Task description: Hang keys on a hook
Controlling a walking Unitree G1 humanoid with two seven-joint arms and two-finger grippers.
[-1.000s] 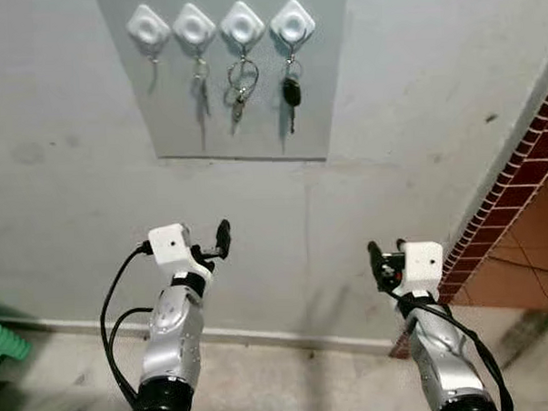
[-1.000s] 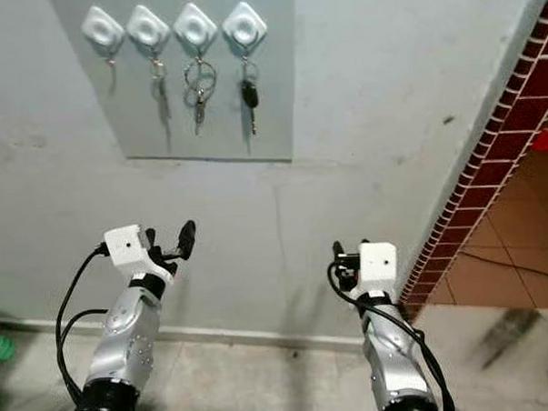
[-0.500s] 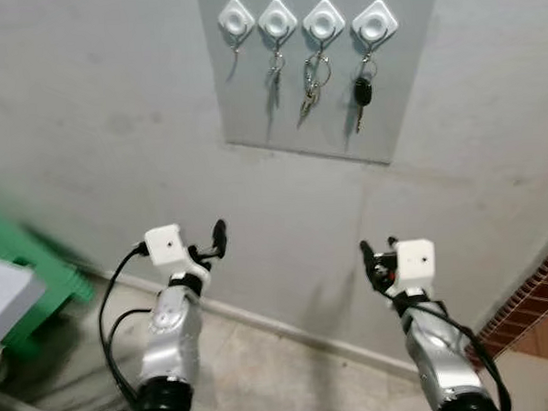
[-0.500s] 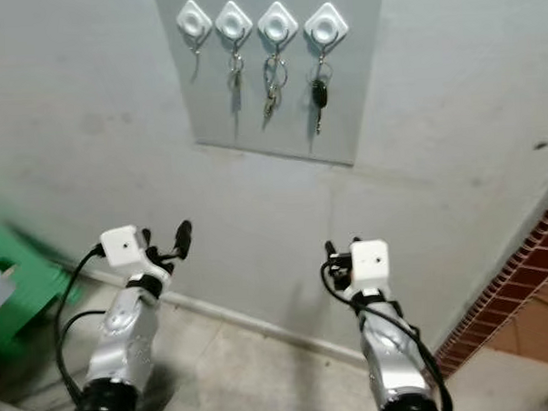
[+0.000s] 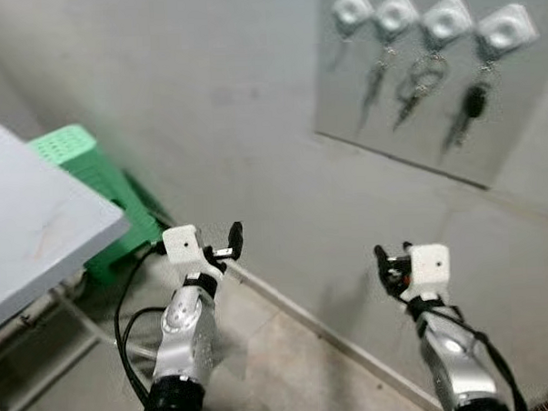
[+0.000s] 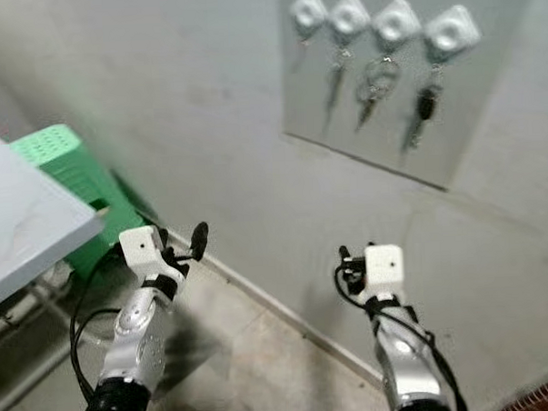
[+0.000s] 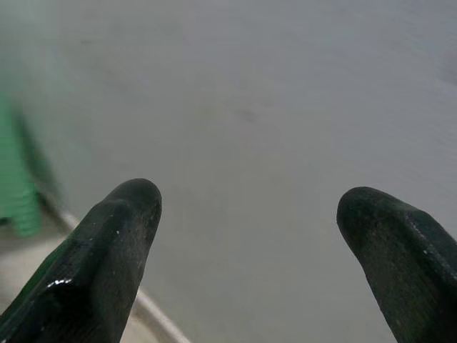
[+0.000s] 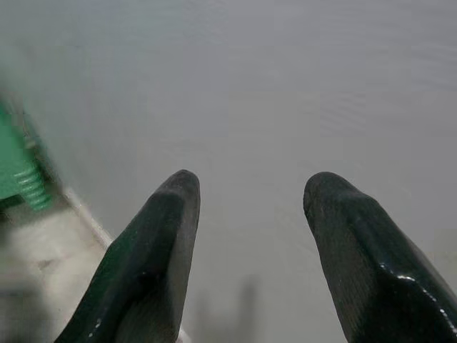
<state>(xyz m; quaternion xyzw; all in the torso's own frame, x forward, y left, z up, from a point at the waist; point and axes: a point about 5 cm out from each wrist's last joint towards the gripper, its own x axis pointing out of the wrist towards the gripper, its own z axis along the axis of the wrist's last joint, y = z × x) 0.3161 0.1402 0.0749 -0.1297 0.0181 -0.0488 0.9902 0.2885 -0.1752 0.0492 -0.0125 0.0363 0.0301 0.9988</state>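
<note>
Keys (image 5: 413, 88) dangle from diamond-shaped white hooks (image 5: 448, 19); both grippers' jaws gape empty.

A grey panel (image 6: 488, 114) on the wall (image 6: 187, 91) carries four white hooks (image 6: 396, 21) along its top edge. Keys (image 6: 375, 85) hang from the three on the right, a black-headed key (image 6: 423, 105) on the last. Below, both silver arms are raised, the left pincer (image 6: 197, 238) and right pincer (image 6: 346, 261) empty before the wall. A green stool (image 6: 73, 178) stands beside a grey counter (image 6: 21, 235) at the left.
</note>
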